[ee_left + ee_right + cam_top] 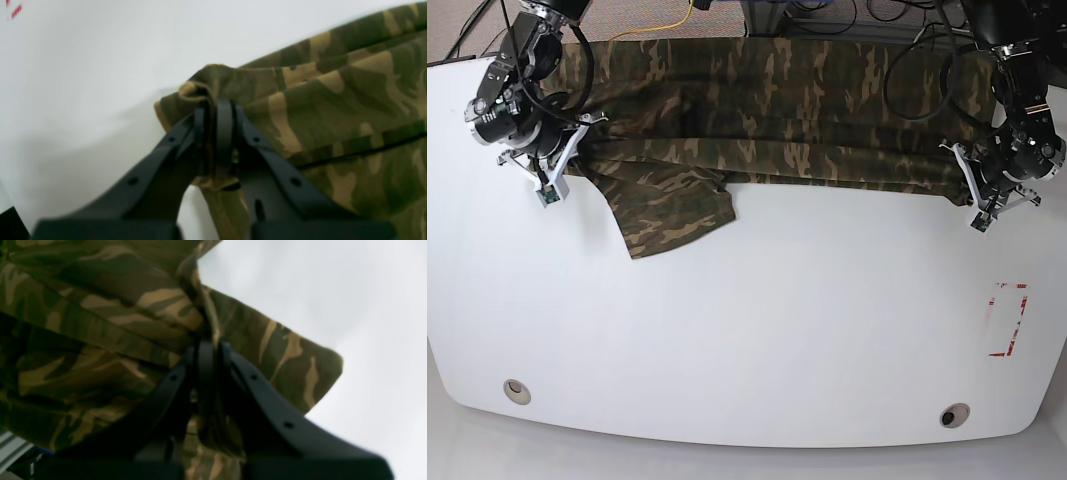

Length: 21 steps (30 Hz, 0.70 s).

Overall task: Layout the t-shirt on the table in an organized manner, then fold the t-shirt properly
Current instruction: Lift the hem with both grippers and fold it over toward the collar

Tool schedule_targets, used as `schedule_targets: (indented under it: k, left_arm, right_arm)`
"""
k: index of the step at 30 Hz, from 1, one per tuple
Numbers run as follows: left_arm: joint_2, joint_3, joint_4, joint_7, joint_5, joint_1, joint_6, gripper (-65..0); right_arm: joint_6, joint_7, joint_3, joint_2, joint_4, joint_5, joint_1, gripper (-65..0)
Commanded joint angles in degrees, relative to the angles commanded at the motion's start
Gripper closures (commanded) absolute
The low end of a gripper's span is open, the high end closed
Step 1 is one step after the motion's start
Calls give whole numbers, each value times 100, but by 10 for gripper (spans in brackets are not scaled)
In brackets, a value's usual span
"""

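- Step in hand, as I judge it: spreading the t-shirt (777,110) flat. It lies stretched along the far edge of the table (757,330), with some cloth past that edge.
- Left gripper (215,133): jaws pinched closed on a bunched corner of cloth.
- Right gripper (208,370): jaws likewise clamped on a fold at the opposite end.
- To do it well: draw both ends toward the near side together, keeping even tension so the long fold opens rather than drags. Keep the cloth low over the surface.
- One sleeve (672,215) hangs forward, flat on the white top; it will likely need smoothing afterward.
- Cloth: soft, limp knit, camouflage blotches in green, brown and tan; creases run lengthwise.
- Table: white, glossy, hard, rounded corners; two round holes (517,390) near the front; red tape outline (1009,320) on one side.
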Motion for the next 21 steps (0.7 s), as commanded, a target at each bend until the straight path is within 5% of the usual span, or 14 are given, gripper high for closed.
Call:
schedule_targets:
  k: [21]
  left_arm:
    - [0,0,246,211,0,404,0,-22]
  right_arm:
    - [0,0,9,-35,9,18,-211,-21]
